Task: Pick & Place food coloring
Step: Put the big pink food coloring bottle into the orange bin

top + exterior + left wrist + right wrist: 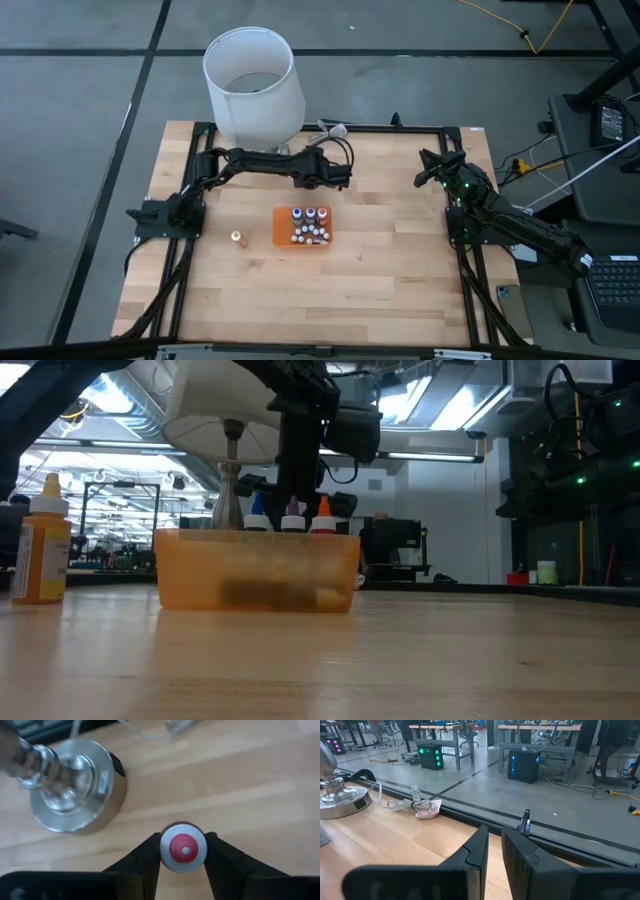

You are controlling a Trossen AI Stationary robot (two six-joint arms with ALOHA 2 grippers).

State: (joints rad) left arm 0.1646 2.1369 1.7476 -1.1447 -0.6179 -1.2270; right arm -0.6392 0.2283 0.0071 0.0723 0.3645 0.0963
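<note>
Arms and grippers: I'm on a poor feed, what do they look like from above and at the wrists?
Both arms are dark, jointed and slim, mounted on black frames at the table's sides. The left gripper has two black, wedge-shaped fingers. The right gripper has matching flat black fingers. Black cable loops by the left wrist; green lights glow on the right arm.

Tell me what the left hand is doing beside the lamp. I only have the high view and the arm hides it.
Observer: The left wrist view shows the left hand with a finger on each side of a red-tipped bottle, which is held above the table.
Operator: Is it touching the lamp?
Observer: No. The lamp's metal base stands apart, with bare wood between them.
Operator: And the right hand?
Observer: The right hand is shut and empty, near the table's edge.
</note>
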